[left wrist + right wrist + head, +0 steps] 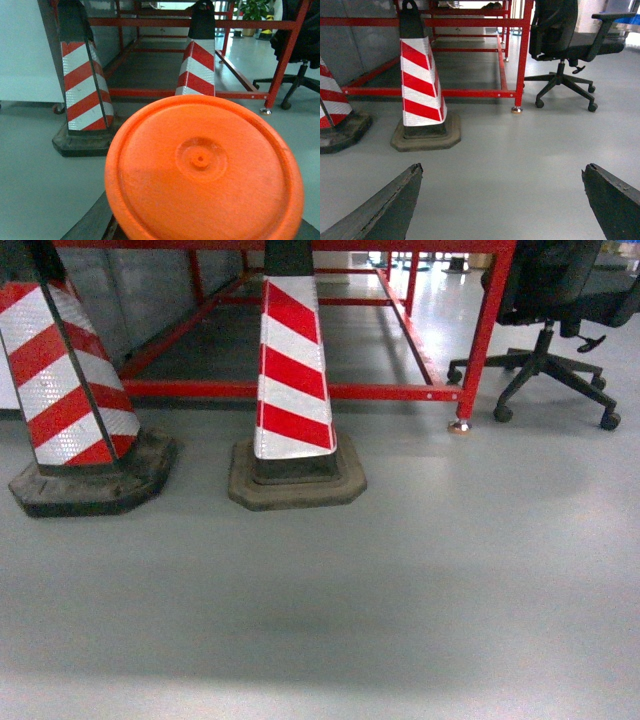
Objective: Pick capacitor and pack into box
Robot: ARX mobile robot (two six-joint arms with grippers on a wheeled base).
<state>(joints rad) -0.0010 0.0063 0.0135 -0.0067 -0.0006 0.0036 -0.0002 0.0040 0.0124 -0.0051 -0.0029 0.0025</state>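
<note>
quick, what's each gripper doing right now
left gripper: cannot be told, an orange disc fills the left wrist view
right gripper: open, holding nothing

Two red-white striped cones on grey floor (400, 590): one far left (75, 390), one centre (293, 390). Red metal frame (300, 390) behind them. Black office chair (550, 330) far right. Orange round disc (202, 175) near, in left wrist view.
</note>
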